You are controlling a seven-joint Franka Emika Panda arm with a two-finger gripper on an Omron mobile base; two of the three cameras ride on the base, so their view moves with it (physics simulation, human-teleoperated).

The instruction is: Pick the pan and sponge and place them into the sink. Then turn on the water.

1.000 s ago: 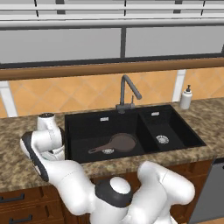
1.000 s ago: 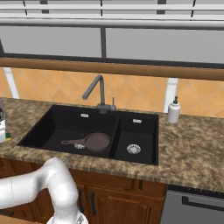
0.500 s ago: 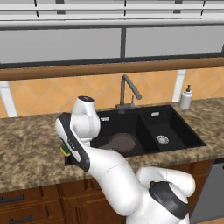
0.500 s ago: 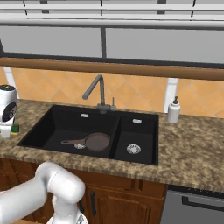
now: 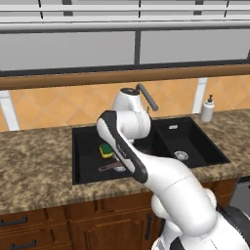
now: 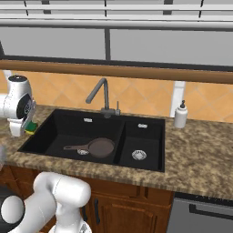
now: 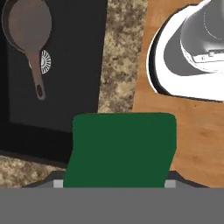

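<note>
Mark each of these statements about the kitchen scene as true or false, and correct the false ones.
1. The pan lies inside the wide basin of the sink. True.
2. The sponge rests on the floor of the narrow basin. False: it is up in the tool, off the basin floor, near the sink's edge.
3. Water runs from the faucet. False: no water shows.
4. A white soap bottle stands on the counter beside the sink. True.
5. The pan's handle points toward the soap bottle. False: it points away from it.
</note>
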